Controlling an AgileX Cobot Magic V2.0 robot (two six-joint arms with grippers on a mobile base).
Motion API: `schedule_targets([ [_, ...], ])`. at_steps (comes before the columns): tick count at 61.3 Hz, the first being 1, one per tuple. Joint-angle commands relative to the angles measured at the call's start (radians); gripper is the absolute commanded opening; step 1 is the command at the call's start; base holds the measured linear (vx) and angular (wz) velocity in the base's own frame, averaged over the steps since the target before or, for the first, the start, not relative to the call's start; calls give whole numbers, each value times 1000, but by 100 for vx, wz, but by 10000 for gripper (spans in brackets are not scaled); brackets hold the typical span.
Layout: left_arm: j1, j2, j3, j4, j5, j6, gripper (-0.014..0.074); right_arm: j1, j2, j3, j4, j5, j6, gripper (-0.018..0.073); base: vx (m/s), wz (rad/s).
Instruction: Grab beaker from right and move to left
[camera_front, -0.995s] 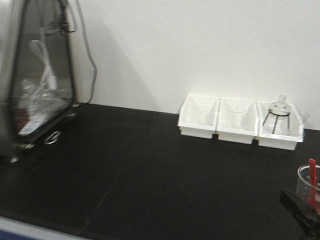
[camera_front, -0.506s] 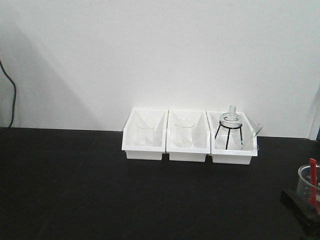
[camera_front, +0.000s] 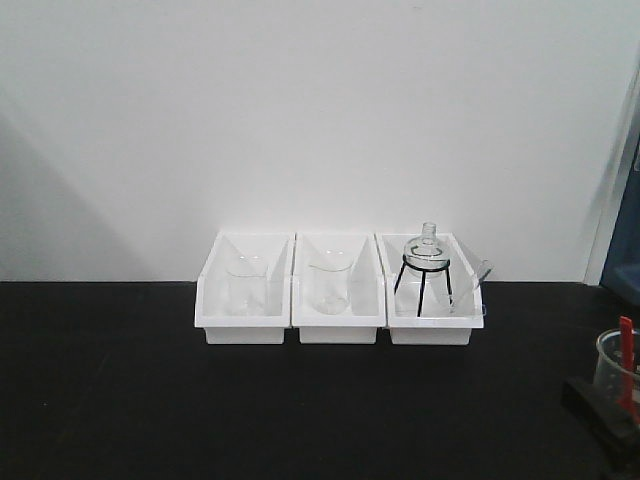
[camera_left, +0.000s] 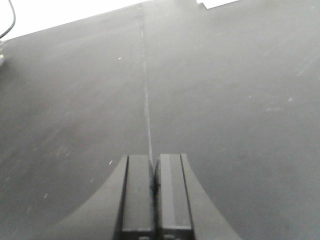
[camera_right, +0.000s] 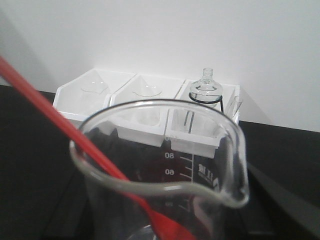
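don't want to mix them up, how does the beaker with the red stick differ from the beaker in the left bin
The right beaker holds a red stick; the bin beaker looks empty. The right beaker is out over the black table; the bin beaker sits inside a white bin. Both are clear glass and upright.

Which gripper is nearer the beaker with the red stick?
Right. The right gripper is right at the beaker, which fills its wrist view; the left gripper is shut over bare black table, with no beaker in its wrist view.
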Motion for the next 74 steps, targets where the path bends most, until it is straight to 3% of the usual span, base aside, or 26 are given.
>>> schedule_targets([
  [1, -6, -6, 19, 0, -76, -1, -6, 0, -10, -32, 11, -23, 0, -3, 2, -6],
  [74, -6, -6, 19, 0, -76, -1, -6, 0, -10, -32, 11, -23, 0, -3, 0, 0],
])
